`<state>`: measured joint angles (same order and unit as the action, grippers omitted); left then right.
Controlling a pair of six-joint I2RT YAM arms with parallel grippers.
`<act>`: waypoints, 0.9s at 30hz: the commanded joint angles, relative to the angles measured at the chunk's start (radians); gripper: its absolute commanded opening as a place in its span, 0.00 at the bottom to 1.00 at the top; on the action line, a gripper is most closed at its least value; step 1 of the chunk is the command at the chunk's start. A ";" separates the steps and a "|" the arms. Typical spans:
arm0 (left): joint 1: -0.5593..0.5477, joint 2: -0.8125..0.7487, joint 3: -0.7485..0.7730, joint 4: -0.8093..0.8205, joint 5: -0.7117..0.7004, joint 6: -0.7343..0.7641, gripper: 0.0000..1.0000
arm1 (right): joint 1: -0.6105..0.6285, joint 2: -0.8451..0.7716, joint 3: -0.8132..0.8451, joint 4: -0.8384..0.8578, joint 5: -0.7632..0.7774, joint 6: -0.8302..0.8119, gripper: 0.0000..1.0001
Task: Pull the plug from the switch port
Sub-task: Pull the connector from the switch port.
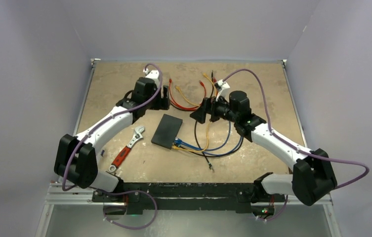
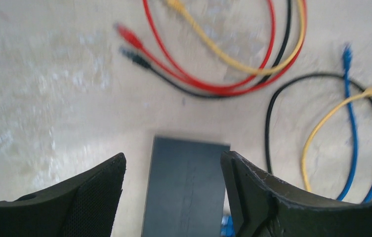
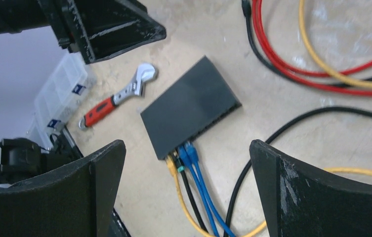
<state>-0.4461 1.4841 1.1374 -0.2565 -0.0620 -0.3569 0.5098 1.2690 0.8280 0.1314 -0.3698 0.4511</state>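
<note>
As it lies, matte black rectangular switch (image 3: 188, 111), perhaps four plugs (image 3: 184, 155) seated.

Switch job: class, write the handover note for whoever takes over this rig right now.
Left gripper: open, empty, by the far end of the switch.
Right gripper: open, empty, to the right of the switch.
Switch lies flat mid-table; four plugs (yellow, black, two blue) sit in its right edge.
Done: nothing pulled.
Left: probably steady the switch, grip one plug, pull it out.

walls (image 1: 184, 27): plain pale lavender, three sides | table (image 1: 119, 74): worn tan board | light: even
</note>
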 commanded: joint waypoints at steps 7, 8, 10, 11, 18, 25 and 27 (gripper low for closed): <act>0.002 -0.093 -0.321 0.050 0.106 -0.097 0.73 | -0.001 0.146 -0.138 0.214 -0.164 0.001 0.98; 0.006 -0.092 -0.340 0.056 0.116 -0.098 0.73 | 0.001 0.170 -0.145 0.234 -0.187 0.003 0.98; 0.012 -0.086 -0.372 0.073 0.145 -0.097 0.74 | 0.001 0.219 -0.155 0.279 -0.240 0.001 0.98; 0.017 -0.085 -0.385 0.086 0.162 -0.096 0.74 | 0.002 0.258 -0.156 0.298 -0.278 -0.004 0.98; 0.068 -0.058 -0.379 0.071 0.213 -0.072 0.75 | 0.037 0.389 -0.146 0.369 -0.352 -0.006 0.95; 0.102 -0.042 -0.385 0.063 0.260 -0.070 0.74 | 0.081 0.483 -0.101 0.392 -0.348 0.017 0.91; 0.106 -0.038 -0.392 0.060 0.262 -0.075 0.73 | 0.090 0.507 -0.085 0.380 -0.345 0.022 0.89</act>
<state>-0.3511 1.4338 0.7418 -0.2173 0.1608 -0.4305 0.5812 1.7454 0.6907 0.4778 -0.6987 0.4633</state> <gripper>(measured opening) 0.739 0.907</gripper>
